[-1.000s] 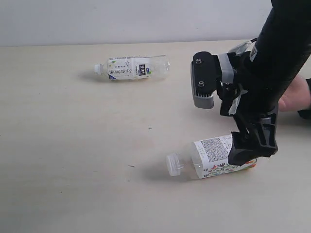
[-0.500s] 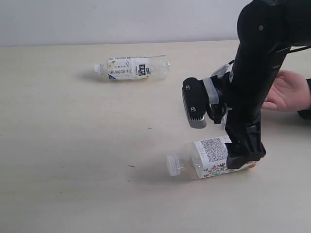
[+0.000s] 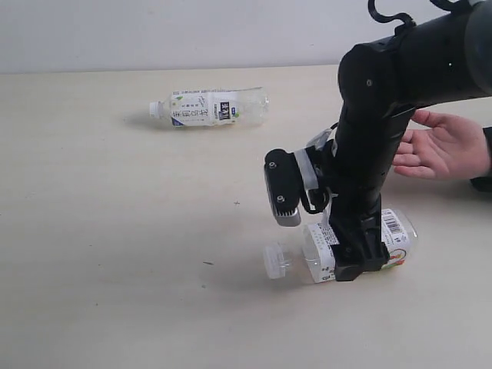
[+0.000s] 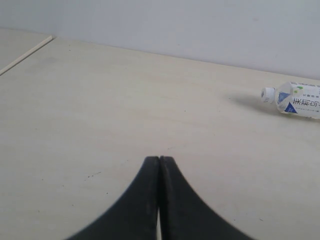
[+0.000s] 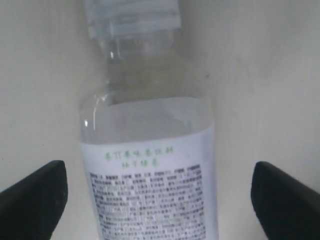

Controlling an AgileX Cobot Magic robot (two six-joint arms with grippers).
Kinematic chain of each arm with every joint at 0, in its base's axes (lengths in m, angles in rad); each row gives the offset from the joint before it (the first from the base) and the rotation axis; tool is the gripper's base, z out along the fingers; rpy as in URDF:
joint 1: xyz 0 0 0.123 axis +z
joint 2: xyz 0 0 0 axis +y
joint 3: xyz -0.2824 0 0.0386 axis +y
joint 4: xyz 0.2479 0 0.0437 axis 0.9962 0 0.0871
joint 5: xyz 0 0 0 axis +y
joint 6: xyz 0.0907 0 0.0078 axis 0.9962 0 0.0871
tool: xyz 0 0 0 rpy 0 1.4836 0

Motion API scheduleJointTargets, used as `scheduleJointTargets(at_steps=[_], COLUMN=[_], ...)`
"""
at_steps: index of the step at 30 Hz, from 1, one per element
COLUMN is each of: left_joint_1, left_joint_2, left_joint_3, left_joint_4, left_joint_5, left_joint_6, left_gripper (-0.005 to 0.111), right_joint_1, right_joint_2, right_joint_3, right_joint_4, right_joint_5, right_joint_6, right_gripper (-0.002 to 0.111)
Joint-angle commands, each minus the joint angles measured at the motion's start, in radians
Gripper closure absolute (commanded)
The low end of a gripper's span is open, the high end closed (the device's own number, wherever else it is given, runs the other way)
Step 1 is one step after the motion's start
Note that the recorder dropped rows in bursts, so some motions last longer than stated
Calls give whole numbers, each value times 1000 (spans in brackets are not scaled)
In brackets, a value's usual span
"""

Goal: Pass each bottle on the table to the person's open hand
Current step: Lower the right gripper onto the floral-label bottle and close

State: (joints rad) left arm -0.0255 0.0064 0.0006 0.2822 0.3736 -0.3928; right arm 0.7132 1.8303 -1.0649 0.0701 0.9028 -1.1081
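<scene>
Bottle flat on counter, cap pointing left in exterior view; my right tool spread astride it, left tool pressed together.

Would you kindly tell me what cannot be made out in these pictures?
- Exterior view: the right end effector and arm cover the near bottle's middle, so contact is unclear.
- Right wrist view: that bottle's base is cut off by the picture edge; its small print is blurred.
- Left wrist view: the far bottle is cut by the picture edge.
</scene>
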Motion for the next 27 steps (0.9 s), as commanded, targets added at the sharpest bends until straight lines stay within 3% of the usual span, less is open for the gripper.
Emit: scheduleJointTargets(at_steps=[1,27], left_joint_1=[-6,-6], left_joint_2=[-6,-6], left_joint_3=[-1,-1], left_joint_4=[0,0], left_joint_5=[-2,-2], left_joint_6=[-4,-4], left_gripper=[107,107], right_joint_1=[35,43], right_joint_2=[0,6], right_joint_3=[2,36], right_joint_4=[6,54], right_joint_5=[-47,-64], right_joint_6=[-8,-19], right_gripper=[15,15])
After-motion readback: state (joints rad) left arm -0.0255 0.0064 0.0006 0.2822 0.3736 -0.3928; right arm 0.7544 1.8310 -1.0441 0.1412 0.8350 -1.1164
